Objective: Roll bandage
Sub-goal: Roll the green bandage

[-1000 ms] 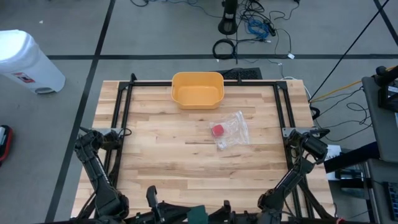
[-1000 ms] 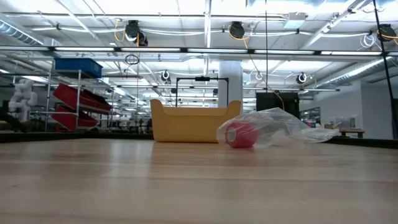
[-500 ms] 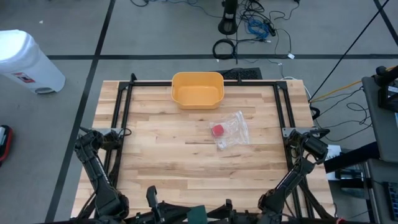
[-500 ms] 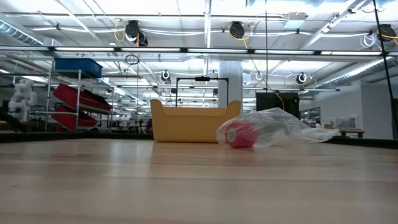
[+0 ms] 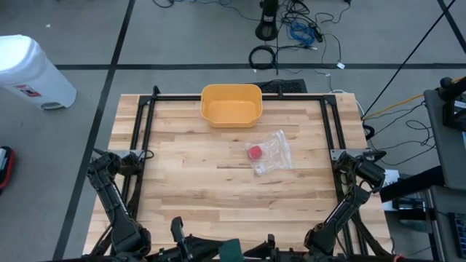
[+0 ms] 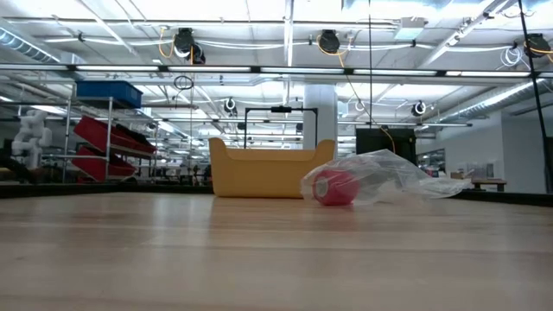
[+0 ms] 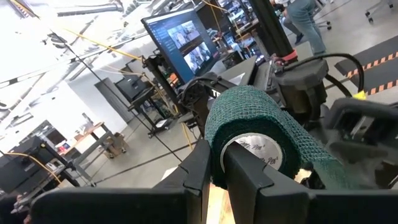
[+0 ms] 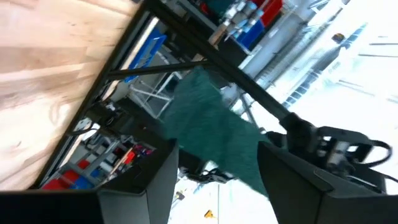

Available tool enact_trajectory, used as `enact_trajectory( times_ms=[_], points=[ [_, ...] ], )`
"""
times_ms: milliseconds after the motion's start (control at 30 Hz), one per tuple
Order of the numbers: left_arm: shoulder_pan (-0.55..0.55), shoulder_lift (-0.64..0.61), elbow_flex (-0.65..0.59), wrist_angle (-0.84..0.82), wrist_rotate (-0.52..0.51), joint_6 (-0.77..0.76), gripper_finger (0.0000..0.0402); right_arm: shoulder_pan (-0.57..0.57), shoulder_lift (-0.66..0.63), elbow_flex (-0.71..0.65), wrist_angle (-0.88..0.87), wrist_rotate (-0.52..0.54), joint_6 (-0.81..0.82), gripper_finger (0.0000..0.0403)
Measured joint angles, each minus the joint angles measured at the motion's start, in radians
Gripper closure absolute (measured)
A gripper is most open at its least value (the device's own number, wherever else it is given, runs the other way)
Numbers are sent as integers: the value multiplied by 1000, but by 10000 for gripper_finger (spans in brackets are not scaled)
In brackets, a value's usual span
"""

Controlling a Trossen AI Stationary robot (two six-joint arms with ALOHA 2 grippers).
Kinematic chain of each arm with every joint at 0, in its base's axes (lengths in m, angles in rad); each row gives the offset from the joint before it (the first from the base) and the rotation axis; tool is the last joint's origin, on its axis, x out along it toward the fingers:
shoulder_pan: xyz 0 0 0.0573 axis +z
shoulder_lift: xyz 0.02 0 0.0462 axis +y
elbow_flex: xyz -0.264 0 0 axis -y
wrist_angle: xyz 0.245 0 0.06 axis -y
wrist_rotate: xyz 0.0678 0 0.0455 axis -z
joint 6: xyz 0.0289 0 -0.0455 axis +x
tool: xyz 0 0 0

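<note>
At the near edge of the wooden table (image 5: 182, 182), the left gripper (image 7: 214, 171) is pinching the dark green bandage roll (image 7: 255, 134) while the right gripper (image 8: 217, 168) is half open around its loose green bandage tail (image 8: 214, 134), seemingly for winding.

Wooden table (image 5: 189, 182) with a black frame along its edges.
On top: a yellow tub (image 5: 231, 104) at the far edge in the middle, and nearer, a bit to the right, a clear plastic bag (image 5: 273, 154) lying flat with a small red roll (image 5: 254, 153) inside it.
</note>
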Motion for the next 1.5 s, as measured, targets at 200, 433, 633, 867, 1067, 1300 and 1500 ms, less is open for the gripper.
enact_trajectory(
  times_ms=[200, 433, 633, 867, 1067, 1300, 1500],
  points=[
    [-3, 0, 0, -6, -2, -1, 355, -25, 26, 0, -12, 22, 14, 197],
    [-13, 0, 0, -8, -6, -1, 355, -34, 37, 0, -12, 15, 12, 197],
    [-13, 0, 0, -8, -6, -3, 355, -36, 46, 0, 12, -25, 15, 197],
    [-12, 0, 0, -8, -6, -4, 355, -43, 78, 0, 47, -67, -8, 206],
    [-12, 0, -1, -8, -6, -6, 355, -44, 83, 0, 89, -68, -42, 235],
    [-12, 0, -1, -8, -6, -7, 355, -45, 83, 0, 109, -118, -23, 269],
    [-12, 0, -1, -8, -5, -8, 355, -45, 83, 0, 118, -168, 27, 308]
  ],
)
